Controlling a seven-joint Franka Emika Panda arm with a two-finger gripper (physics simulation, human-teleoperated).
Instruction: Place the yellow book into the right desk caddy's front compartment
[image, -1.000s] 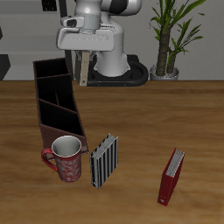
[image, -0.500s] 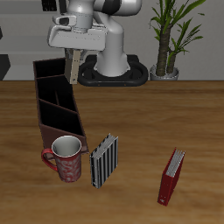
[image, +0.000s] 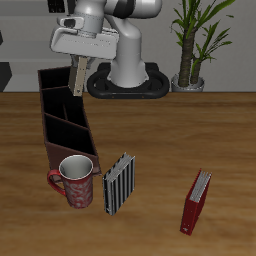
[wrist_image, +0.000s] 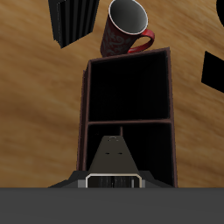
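My gripper (image: 77, 66) is shut on the yellow book (image: 75, 82), which hangs upright below the fingers. It is above the long maroon-brown right desk caddy (image: 60, 152), over its rear half. In the wrist view the book (wrist_image: 112, 156) shows edge-on under the gripper (wrist_image: 112, 181), over the section behind the divider (wrist_image: 129, 121). The front compartment (wrist_image: 129, 87), the one beside the mug, is open and holds nothing.
A red mug (image: 76, 181) stands at the caddy's front end and also shows in the wrist view (wrist_image: 127, 28). A black-and-white striped book (image: 119, 184) stands beside it. A red book (image: 196, 201) stands nearer the front edge. A potted plant (image: 195, 40) is at the back.
My gripper has carried the yellow book sideways from beside the caddy to above its rear half. The book still hangs at about the same height.
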